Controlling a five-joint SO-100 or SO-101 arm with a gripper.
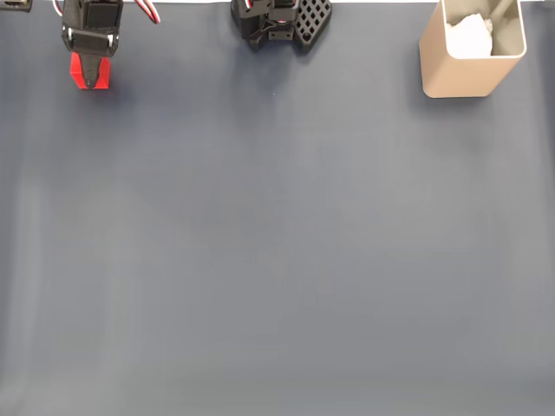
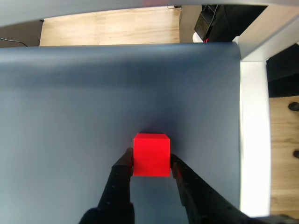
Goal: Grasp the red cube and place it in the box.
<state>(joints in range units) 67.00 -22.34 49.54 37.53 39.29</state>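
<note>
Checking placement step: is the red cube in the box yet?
No: in the fixed view the red cube sits on the mat under the end effector, far left of the box.

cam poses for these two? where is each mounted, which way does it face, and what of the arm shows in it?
Fixed view: sits above, looks straight down on the dark grey mat; shows the black gripper top left, the black perforated robot base and the tall tan rounded-corner box top right.
Wrist view: rides on the gripper, looks forward and down along the two black fingers flanking the small bright red matte cube.
Shared: gripper, cube, mat.
</note>
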